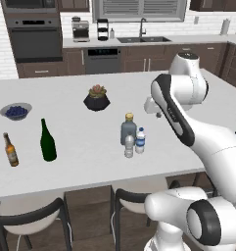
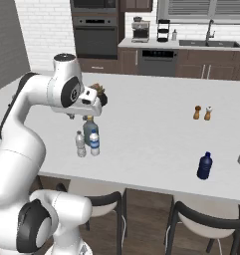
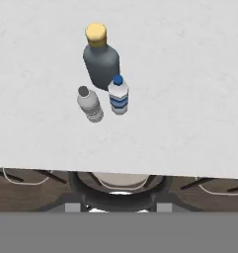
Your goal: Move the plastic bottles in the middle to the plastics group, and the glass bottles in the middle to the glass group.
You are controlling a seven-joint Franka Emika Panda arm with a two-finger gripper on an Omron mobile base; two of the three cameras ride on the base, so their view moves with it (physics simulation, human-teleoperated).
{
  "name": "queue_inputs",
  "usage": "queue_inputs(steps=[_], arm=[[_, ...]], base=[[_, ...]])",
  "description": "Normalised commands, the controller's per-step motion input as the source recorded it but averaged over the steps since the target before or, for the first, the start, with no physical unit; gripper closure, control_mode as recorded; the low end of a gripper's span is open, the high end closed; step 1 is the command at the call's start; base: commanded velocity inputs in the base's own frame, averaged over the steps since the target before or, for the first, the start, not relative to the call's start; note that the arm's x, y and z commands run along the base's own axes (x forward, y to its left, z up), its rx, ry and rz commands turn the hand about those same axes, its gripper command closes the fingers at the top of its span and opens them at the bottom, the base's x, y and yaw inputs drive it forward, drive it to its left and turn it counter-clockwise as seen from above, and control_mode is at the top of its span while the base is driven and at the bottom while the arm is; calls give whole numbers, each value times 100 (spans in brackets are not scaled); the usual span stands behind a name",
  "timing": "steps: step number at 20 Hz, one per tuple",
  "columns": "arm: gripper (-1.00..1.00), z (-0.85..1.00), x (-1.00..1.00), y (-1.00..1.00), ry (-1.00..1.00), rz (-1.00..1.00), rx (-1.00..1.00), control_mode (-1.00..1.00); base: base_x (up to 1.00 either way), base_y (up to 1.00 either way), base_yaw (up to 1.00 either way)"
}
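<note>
White kitchen table [image 1: 80, 162] holds three middle bottles. Squat glass bottle [image 3: 100, 62] stands at 12 o'clock, both plastic bottles [image 3: 118, 95] apart below. End effector [image 2: 71, 116] hovers above, spread open, empty. Nothing moved yet; next, drop and grab one.

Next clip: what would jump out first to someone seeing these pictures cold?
The big white arm, raised over the near edge of the long white counter, dominates both base views. Below its hand stands a tight cluster of three bottles: a squat grey bottle with a tan stopper and two small water bottles in front of it. Off to one side stand a tall green wine bottle and a brown beer bottle; a dark blue bottle and a clear plastic bottle stand on the other.
</note>
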Motion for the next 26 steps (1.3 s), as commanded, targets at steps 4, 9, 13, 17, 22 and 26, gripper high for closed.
queue_inputs(steps=[4, 9, 13, 17, 22, 26], arm=[[-100, -26, 0, 30, 0, -2, -3, -100], [-100, -75, 24, 43, -1, -2, -3, -100], [-100, -84, 46, 50, 0, 0, 0, -100], [-100, -45, 41, 20, 0, 0, 0, -100], [-100, -22, 38, 4, -1, 0, 0, -100], [-100, -1, 17, 14, 0, 0, 0, -100]], base=[[0, 0, 0], [0, 0, 0], [0, 0, 0], [0, 0, 0], [0, 0, 0], [0, 0, 0]])
